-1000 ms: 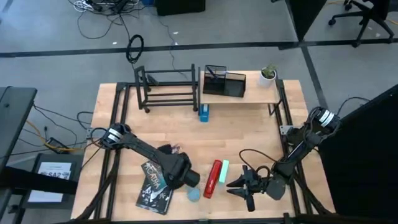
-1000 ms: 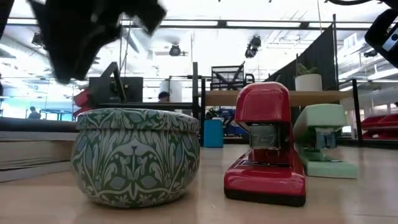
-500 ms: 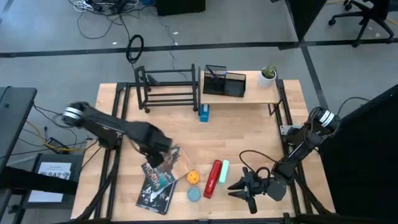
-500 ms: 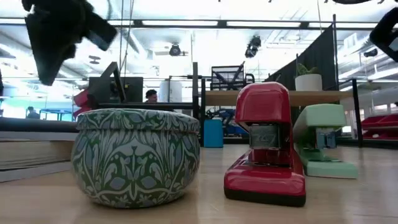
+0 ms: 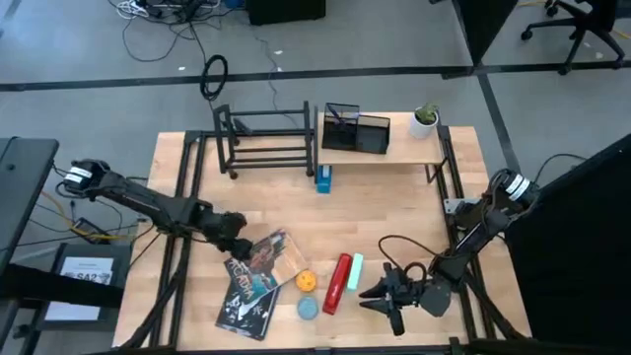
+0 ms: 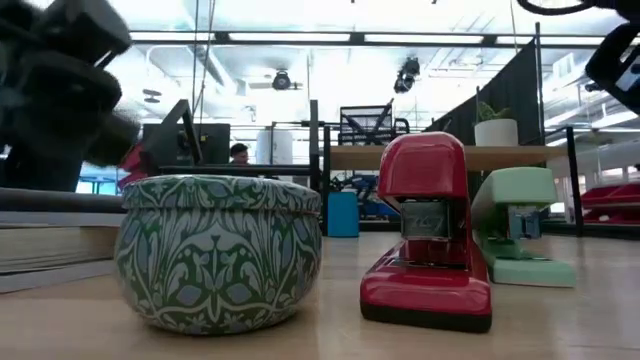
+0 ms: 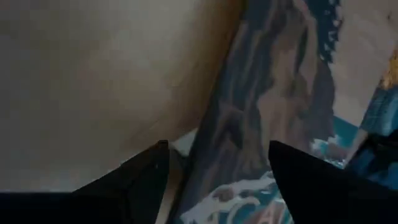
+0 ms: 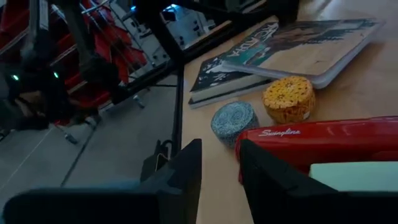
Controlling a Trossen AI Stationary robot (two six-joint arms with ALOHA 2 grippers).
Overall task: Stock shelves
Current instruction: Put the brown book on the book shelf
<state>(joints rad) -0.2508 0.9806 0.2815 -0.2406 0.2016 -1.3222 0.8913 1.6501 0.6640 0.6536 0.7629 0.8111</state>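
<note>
The shelves stand at the far edge: a black tube rack [image 5: 264,138] and a wooden plank [image 5: 394,156] on thin legs. Near the front lie two stacked books [image 5: 254,278], an orange tin [image 5: 307,281], a patterned tin [image 5: 309,308] [image 6: 220,250], a red stapler [image 5: 338,283] [image 6: 430,230] and a green stapler [image 5: 355,271] [image 6: 515,225]. My left gripper [image 5: 235,235] [image 7: 217,171] is open, low over the far left corner of the top book [image 7: 267,106]. My right gripper [image 5: 380,298] [image 8: 221,171] waits open beside the staplers, with nothing between its fingers. My left gripper has its fingers [image 7: 143,177] spread to either side of the top book's edge [image 7: 211,155], coming from the table's left. Whether they touch the book, I cannot tell.
A black mesh organizer [image 5: 355,128] and a small potted plant [image 5: 425,118] sit on the plank. A blue box [image 5: 323,179] stands on the table in front of the shelves. Bare wood lies between the shelves and the front items.
My left gripper has drawn back from over the tins toward the table's left edge and has come down low by the books. The orange tin and the top book, which the gripper covered before, now show. My right gripper has kept still.
</note>
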